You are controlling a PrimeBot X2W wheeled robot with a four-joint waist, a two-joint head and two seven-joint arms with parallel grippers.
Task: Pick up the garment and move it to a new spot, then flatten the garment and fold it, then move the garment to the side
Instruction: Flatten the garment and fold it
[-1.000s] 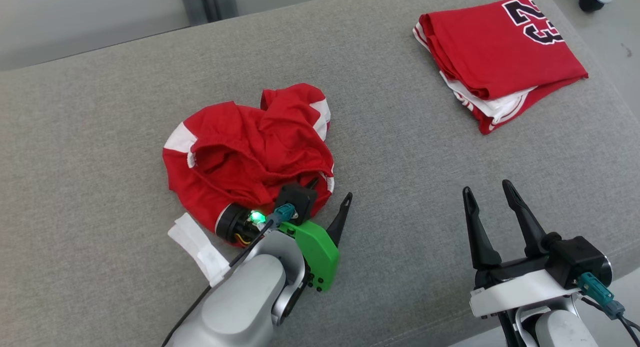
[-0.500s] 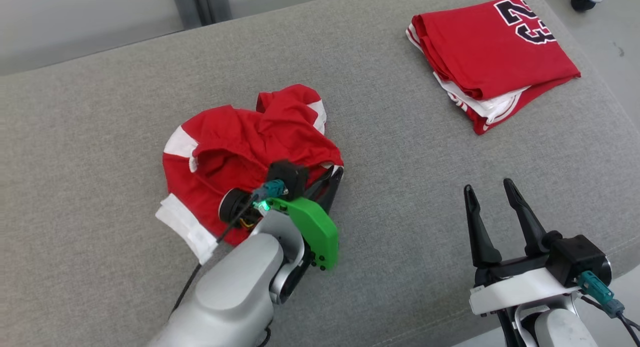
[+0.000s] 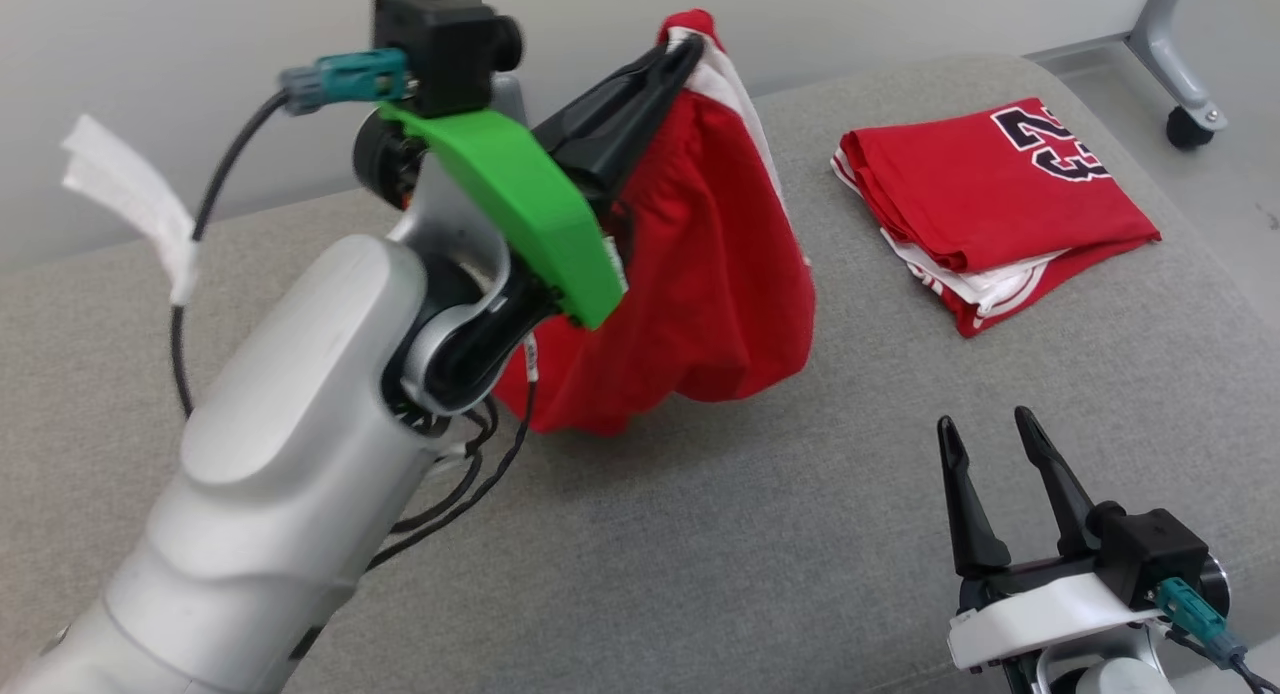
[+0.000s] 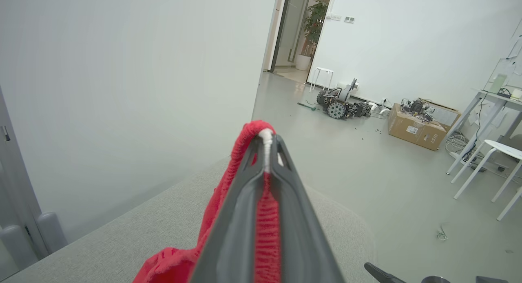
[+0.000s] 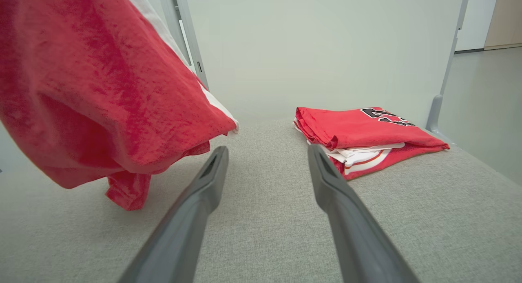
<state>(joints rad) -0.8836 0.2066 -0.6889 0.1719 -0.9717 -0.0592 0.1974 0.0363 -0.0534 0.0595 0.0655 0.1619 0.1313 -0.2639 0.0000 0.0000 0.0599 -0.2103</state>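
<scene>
1. Gripping a red garment (image 3: 720, 274) by its white-trimmed edge with the left end effector (image 3: 678, 54), clamped shut, high above the grey worktop (image 3: 700, 534).
2. Hanging bunched; lowest fold possibly touching, unclear.
3. Hovering low at front right: right end effector (image 3: 985, 424), fingers apart, empty.
4. Lying far right: folded red jersey (image 3: 1000, 204).

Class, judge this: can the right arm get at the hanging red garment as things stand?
Probably yes: the open right end effector faces bare cushion, with nothing between it and the garment dangling from the left end effector.
</scene>
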